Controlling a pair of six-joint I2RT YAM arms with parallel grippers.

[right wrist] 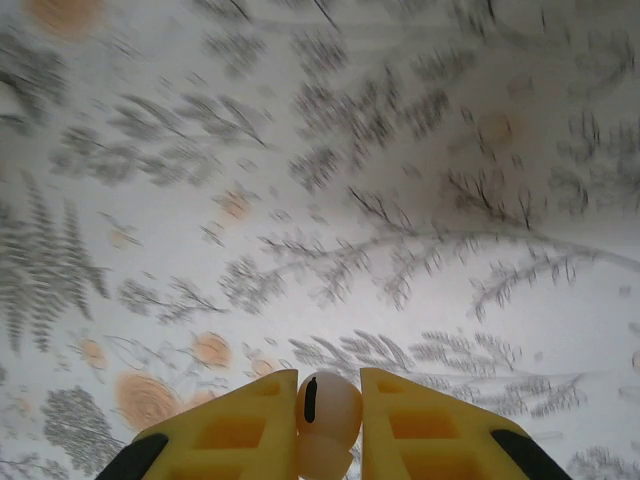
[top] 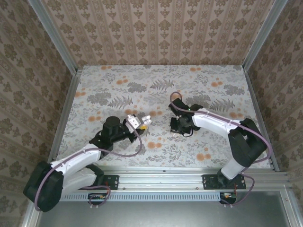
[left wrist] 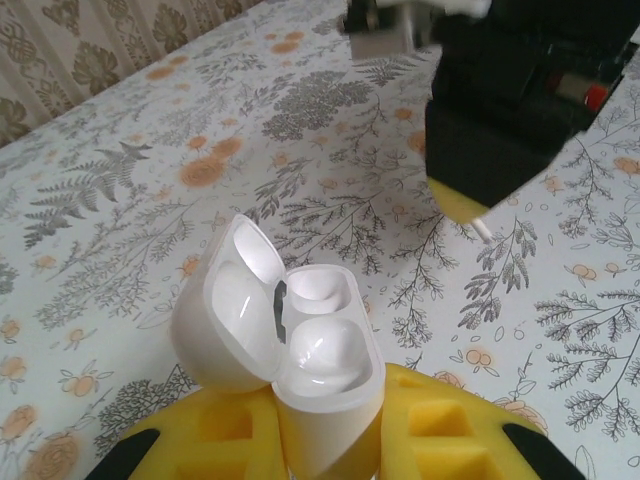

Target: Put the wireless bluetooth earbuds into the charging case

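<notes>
Our left gripper (left wrist: 325, 440) clamps the glossy white pebble-shaped charging case (left wrist: 300, 330), lid open, base hidden. Our right gripper (right wrist: 328, 402) pinches a small pale rounded earbud (right wrist: 336, 398), its lower part cut off, over the blurred surface (right wrist: 300, 150).

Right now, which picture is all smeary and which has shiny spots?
Right wrist view: the flowered table is smeared by motion, while the earbud between the yellow fingers looks crisp. Left wrist view: bright glare spots on the open charging case. Top external view: evenly lit, sharp.
</notes>
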